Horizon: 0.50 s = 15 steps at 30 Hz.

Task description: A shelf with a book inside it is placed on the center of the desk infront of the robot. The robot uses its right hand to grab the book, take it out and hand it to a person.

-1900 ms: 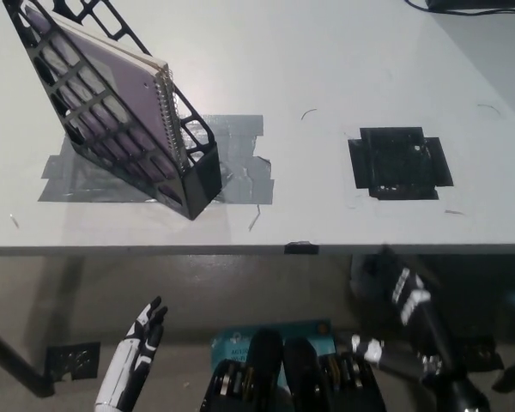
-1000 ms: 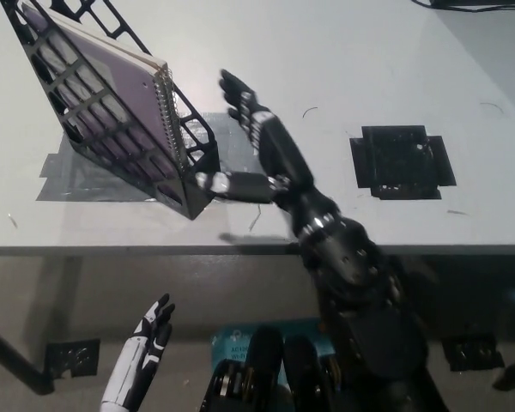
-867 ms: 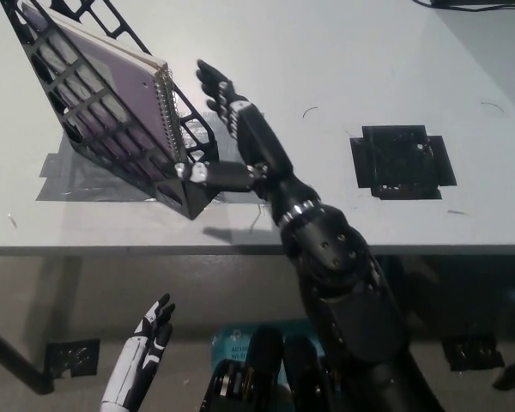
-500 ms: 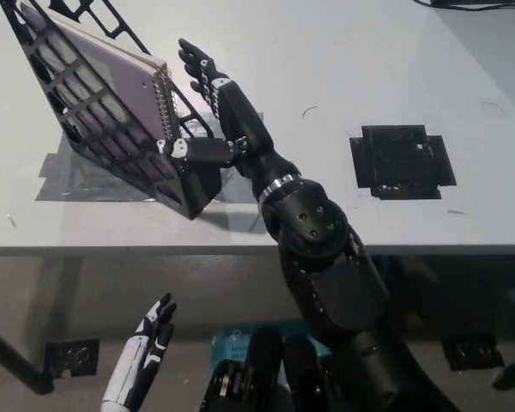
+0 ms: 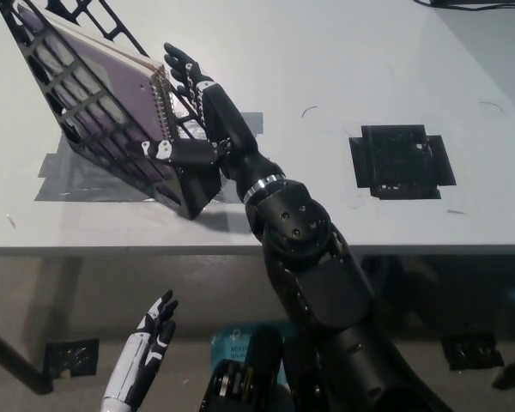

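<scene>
**Head view: right hand at the shelf, spread around the book's spiral edge**

Head view, steep down on a white desk [image 5: 343, 51]. Black lattice shelf [image 5: 77, 129] stands at upper left of the desk, tilted, its base on a patch of grey tape [image 5: 69, 176]. Book [image 5: 103, 81] with a purple cover and a spiral binding is inside the shelf, leaning with it, spiral edge facing right.

Black right hand [image 5: 189, 120] reaches up from the bottom right to the shelf's open right end. Fingers [image 5: 178, 67] are spread apart, upper ones by the top of the spiral edge, thumb low across the shelf's front lattice. Hand brackets the book's edge but is not clamped on it; whether it touches the book is not clear. Nothing held.

White left hand [image 5: 146, 348] hangs below the desk edge at lower left, fingers extended and apart, holding nothing.

Black square patch [image 5: 399, 163] lies on the desk at right, well apart from the shelf. A dark cable [image 5: 476, 7] runs along the top right corner.
</scene>
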Each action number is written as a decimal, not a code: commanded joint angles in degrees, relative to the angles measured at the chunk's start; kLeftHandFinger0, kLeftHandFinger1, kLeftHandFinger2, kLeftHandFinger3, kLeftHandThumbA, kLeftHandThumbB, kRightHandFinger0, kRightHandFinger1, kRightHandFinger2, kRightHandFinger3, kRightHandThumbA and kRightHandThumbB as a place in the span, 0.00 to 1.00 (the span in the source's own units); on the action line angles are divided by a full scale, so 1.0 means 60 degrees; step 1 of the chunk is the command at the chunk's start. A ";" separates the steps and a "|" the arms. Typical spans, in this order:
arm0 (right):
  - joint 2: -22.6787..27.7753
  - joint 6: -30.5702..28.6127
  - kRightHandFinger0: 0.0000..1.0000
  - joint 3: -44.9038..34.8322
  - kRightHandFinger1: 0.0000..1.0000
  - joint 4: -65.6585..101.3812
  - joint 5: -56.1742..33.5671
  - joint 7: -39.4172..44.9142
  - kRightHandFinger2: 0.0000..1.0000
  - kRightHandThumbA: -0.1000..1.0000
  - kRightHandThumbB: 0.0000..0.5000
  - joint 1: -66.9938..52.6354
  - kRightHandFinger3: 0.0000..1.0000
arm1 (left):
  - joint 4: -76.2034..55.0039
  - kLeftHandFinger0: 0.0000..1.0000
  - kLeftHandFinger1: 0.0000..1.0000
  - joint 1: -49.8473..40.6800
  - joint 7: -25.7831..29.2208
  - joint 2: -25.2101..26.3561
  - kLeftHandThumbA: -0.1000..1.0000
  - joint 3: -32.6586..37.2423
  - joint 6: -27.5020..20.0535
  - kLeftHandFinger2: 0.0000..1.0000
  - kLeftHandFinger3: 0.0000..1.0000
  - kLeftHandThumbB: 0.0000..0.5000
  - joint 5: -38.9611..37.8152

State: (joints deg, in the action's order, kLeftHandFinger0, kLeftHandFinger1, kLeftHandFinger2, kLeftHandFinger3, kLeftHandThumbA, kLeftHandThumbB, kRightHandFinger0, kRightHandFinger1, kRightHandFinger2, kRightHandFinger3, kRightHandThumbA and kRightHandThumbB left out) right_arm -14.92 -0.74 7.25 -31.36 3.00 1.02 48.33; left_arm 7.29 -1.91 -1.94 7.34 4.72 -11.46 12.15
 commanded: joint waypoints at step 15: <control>-0.0433 -0.0444 1.00 0.0119 1.00 0.0342 -0.0039 -0.0015 1.00 1.00 0.62 0.0452 1.00 | -0.0356 1.00 1.00 0.0195 -0.0142 0.0256 1.00 0.0126 -0.0113 1.00 1.00 0.59 -0.0048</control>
State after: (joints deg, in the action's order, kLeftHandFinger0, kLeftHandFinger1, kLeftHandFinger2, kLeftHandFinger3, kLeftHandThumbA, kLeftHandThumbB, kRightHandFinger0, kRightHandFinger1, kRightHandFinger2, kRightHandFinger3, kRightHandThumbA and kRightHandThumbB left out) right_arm -15.60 -1.39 7.38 -32.43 2.95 0.82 48.49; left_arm 7.20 -1.66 -1.99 8.01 5.34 -11.21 12.02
